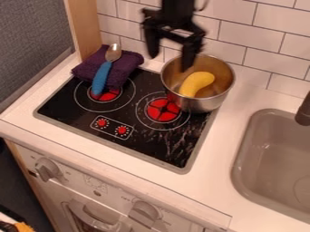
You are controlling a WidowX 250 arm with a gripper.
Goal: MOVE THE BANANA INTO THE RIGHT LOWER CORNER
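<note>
Fingers [191,53] spread well apart with nothing between them: the gripper [172,59] hangs beside the pot [203,105], toward its back left, one finger near the rim. That parting suits a grasp from above, presumably on the banana [197,83].

The banana lies inside the pot, slanting across the bottom with one end nearer the front and the other toward the back right. It probably sits at a slant because the round wall gives it little room to lie flat. The pot, a deep metal one, stands on the back right part of the stove [139,149], close to the tiles and partly over the burner [163,110]. Its high wall means the banana will have to be lifted straight up before it travels, or it may catch on the rim and drag the pot along.

At the back left, a folded purple towel [128,63] serves as a rest for the spoon [102,78], whose blue handle points down toward the front. To the right, the sink [242,136] is set into the counter [212,181].

The lower right corner most likely means the stove's front right one. The banana is well apart from it, so the move has all its carrying left to do.
</note>
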